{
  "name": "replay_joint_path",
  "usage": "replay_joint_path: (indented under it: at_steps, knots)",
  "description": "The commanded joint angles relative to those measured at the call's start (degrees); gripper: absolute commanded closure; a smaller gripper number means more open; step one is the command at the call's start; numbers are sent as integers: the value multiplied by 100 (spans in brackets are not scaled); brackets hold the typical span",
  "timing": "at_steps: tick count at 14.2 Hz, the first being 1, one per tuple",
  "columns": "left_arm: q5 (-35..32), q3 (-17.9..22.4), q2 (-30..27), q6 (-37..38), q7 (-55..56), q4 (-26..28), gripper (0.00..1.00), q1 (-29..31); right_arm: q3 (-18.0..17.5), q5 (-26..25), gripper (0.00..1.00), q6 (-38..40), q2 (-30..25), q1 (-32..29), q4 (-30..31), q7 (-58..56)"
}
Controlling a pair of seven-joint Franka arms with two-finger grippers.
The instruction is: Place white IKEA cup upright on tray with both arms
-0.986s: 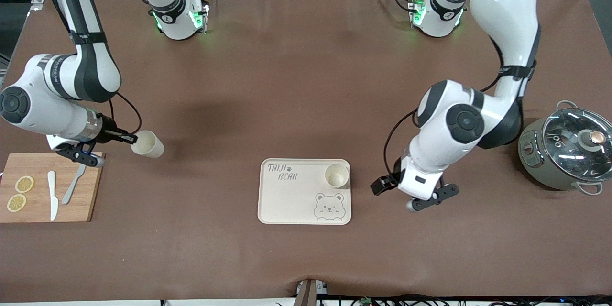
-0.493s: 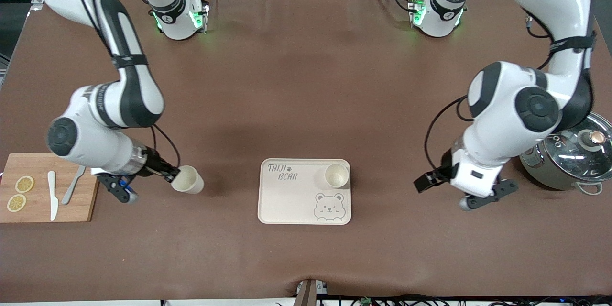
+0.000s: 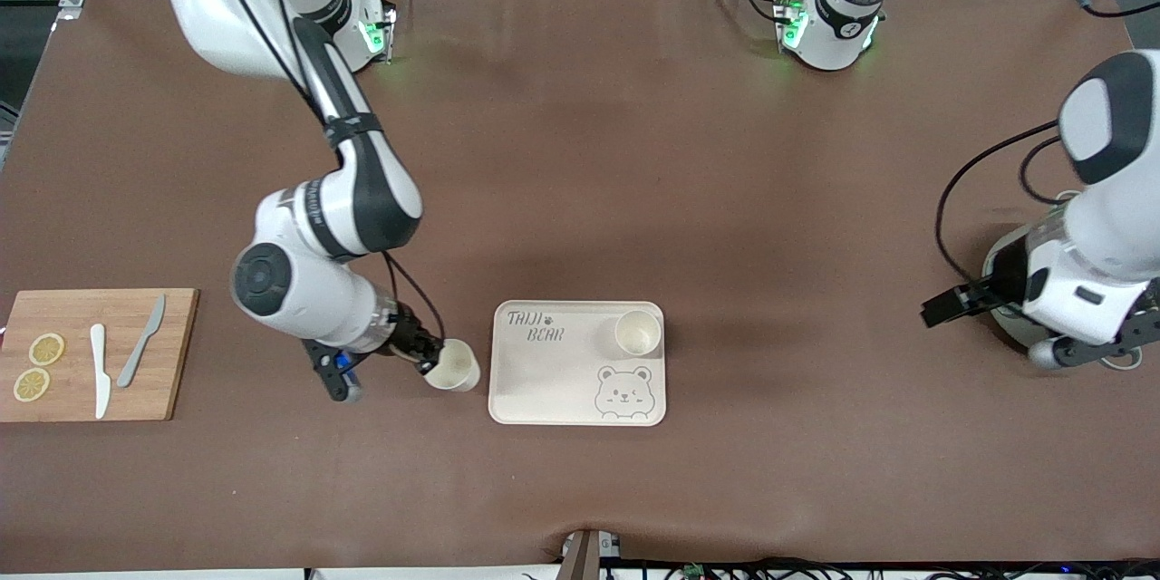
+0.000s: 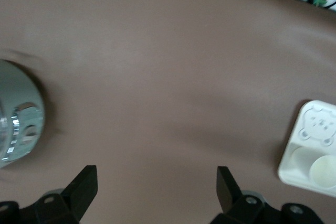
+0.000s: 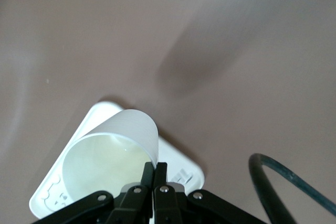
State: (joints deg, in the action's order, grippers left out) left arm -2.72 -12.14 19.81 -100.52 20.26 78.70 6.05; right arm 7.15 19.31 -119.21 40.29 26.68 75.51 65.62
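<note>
My right gripper point(image 3: 430, 357) is shut on the rim of a white cup point(image 3: 453, 367) and holds it tilted in the air, just beside the tray's edge toward the right arm's end. The right wrist view shows the cup point(image 5: 113, 153) pinched at its rim by the gripper point(image 5: 156, 170), with the tray point(image 5: 181, 163) under it. The cream bear tray point(image 3: 553, 381) lies on the table and bears a second white cup point(image 3: 637, 333) standing upright in one corner. My left gripper point(image 3: 1078, 349) is open and empty beside the pot; its wrist view point(image 4: 156, 174) shows bare table and the tray point(image 4: 310, 145).
A grey pot with a glass lid point(image 4: 16, 114) stands at the left arm's end, mostly hidden by the left arm in the front view. A wooden cutting board point(image 3: 136, 390) with two knives and lemon slices lies at the right arm's end.
My right arm has carried the cup from beside the cutting board across the table to the tray's edge. My left arm has drawn away from the tray to the pot.
</note>
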Motion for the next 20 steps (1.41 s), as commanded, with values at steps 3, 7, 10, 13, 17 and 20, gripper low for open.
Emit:
replay_joint_path:
  at_steps: [3,7,10,13,17,20]
  knots:
    - [-35,-87,-670,910,-734,190,0,476,6,134,100,-33,506,407,-449,803]
    - [-36,-78,-1232,1201,-673,522,0,502,15,116,100,82,514,575,-388,1023]
    - [-44,-86,-1795,1184,-734,1093,0,590,15,73,100,47,654,628,-273,1023]
    - [-35,-87,-2147,1079,-743,1446,0,608,15,72,100,29,664,592,-186,1032]
    - [69,-95,-2613,736,-769,1903,0,599,24,-6,0,108,638,628,-211,997]
    - [254,-87,-2658,674,-1224,1904,0,599,32,-340,0,387,541,619,-273,979]
